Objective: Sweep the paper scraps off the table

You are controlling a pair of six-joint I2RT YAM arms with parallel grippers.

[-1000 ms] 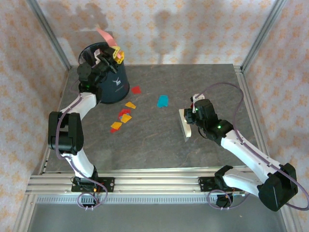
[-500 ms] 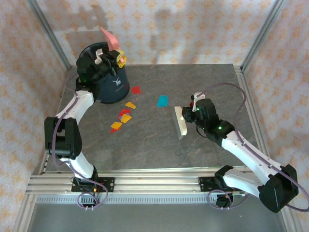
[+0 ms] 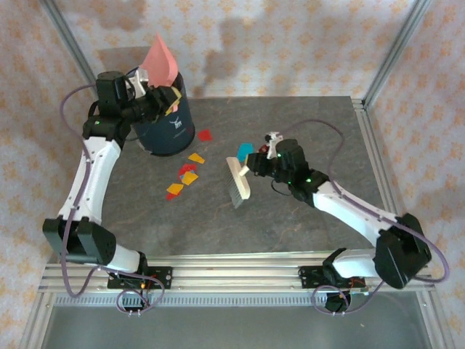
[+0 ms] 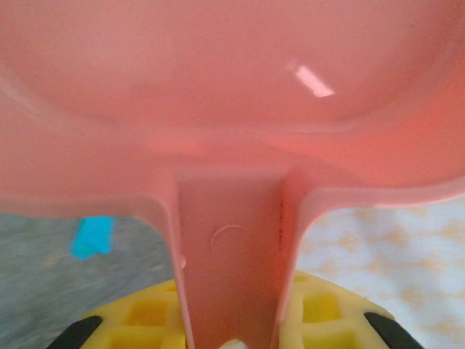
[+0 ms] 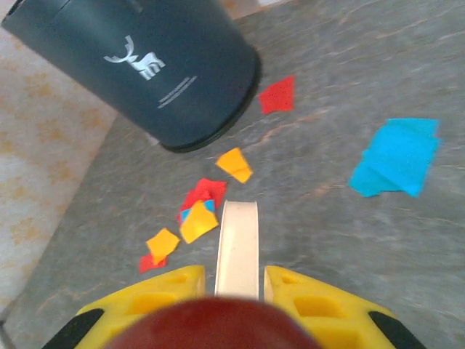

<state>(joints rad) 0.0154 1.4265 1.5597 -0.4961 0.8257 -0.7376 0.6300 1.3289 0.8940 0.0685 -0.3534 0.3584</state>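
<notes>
Grips the pink dustpan (image 3: 160, 62) by its handle in the clenched left claw (image 4: 229, 326), raised and tilted over the dark bin (image 3: 168, 125) at the far left of the table (image 3: 320, 131). Clamps the brush (image 3: 237, 183) in the right claw (image 5: 236, 291), bristles down near the blue scrap (image 3: 245, 150). Leaves the paper scraps (image 3: 187, 174) on the table, clustered just in front of the bin. Reads as the pan-emptying step, with more sweeping to do. Calls next for lowering the pan flat beside the cluster, then drawing the brush leftward through the scraps into it.
</notes>
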